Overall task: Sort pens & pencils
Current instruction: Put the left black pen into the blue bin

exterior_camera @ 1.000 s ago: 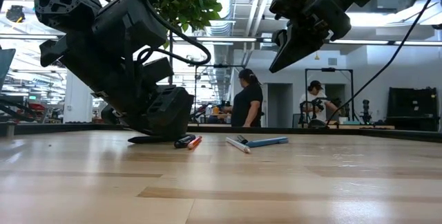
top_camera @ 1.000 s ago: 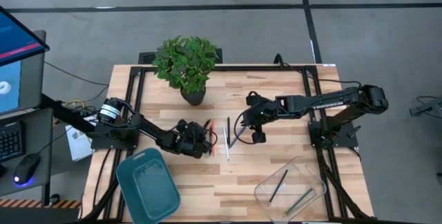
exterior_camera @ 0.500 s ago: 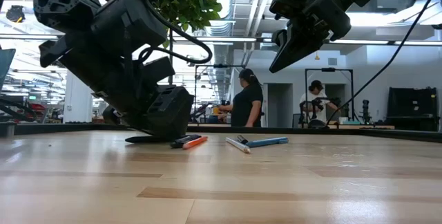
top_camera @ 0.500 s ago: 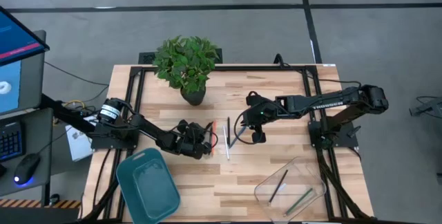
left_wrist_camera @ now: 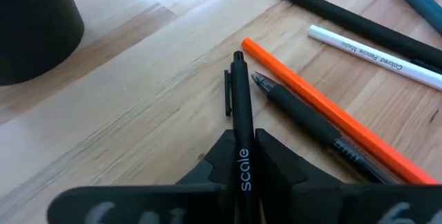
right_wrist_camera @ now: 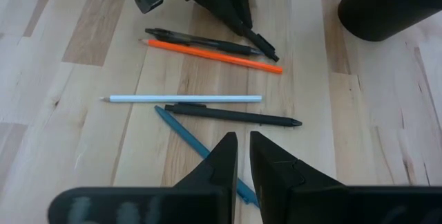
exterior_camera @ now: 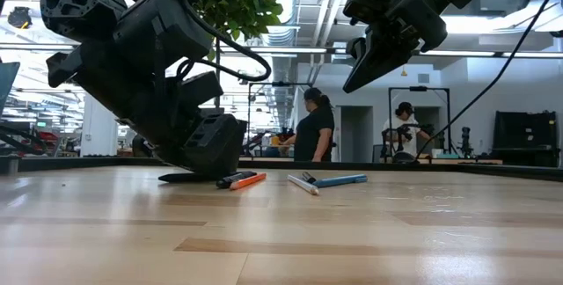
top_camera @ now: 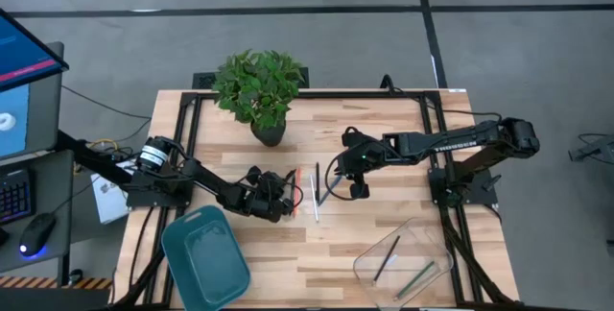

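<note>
Left wrist view gives me the clearest read: my left gripper (left_wrist_camera: 242, 156) has its fingers clenched on a black clip pen (left_wrist_camera: 239, 96), which lies flat on the table (left_wrist_camera: 124, 106) with its clip end pointing away from the wrist; just beside it lie a second black pen (left_wrist_camera: 311, 124) and the orange pencil (left_wrist_camera: 331, 117), nearly touching each other; beyond those are the white pencil (left_wrist_camera: 376, 56) and another black pen (left_wrist_camera: 352, 23).

From the high view the left gripper (top_camera: 273, 196) sits low over the near-left edge of the pile at mid-table; the right gripper (top_camera: 338, 182) hangs just right of the pile, raised off the wood, its fingers nearly together with nothing between them that I can see. In the right wrist view the loose sticks lie spread below it, a teal pen (right_wrist_camera: 200, 151) closest.

The clear bin (top_camera: 408, 258) at the front right already holds two dark sticks; the teal tray (top_camera: 204, 258) at the front left looks bare, though I cannot be sure.

I judge this the pick step: grip made, lift not yet begun. Next I would raise the pen straight up, so the neighbours do not drag along, then carry it to whichever container takes pens; the risk is the pen swivelling in the pinch.
</note>
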`<state>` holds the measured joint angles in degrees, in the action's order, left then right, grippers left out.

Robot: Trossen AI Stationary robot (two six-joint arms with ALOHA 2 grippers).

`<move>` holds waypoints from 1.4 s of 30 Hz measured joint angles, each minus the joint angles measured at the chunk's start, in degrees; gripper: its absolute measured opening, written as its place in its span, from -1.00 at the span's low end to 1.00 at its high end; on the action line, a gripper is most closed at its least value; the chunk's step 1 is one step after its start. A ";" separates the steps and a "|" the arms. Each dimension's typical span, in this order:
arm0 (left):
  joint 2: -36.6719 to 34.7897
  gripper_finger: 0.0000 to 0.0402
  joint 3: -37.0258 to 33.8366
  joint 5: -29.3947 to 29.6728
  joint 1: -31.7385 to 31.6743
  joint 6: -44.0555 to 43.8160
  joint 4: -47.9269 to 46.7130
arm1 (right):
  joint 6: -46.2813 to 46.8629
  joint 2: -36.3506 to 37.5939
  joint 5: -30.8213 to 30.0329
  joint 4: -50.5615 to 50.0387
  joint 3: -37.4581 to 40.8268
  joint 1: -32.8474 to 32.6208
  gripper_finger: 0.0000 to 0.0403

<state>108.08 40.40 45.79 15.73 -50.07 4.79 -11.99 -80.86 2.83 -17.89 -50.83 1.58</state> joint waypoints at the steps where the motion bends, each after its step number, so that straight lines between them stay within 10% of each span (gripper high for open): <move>1: 0.02 -0.91 0.00 0.11 0.00 0.19 0.04 | 0.00 0.00 0.00 -0.02 0.00 0.00 -0.69; 42: -3.29 -0.89 -0.16 4.18 -0.02 5.47 2.85 | 0.04 0.00 0.22 -0.50 0.00 0.00 -0.69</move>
<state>104.79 40.25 49.97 15.70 -44.60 7.64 -11.94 -80.86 3.05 -18.39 -50.83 1.58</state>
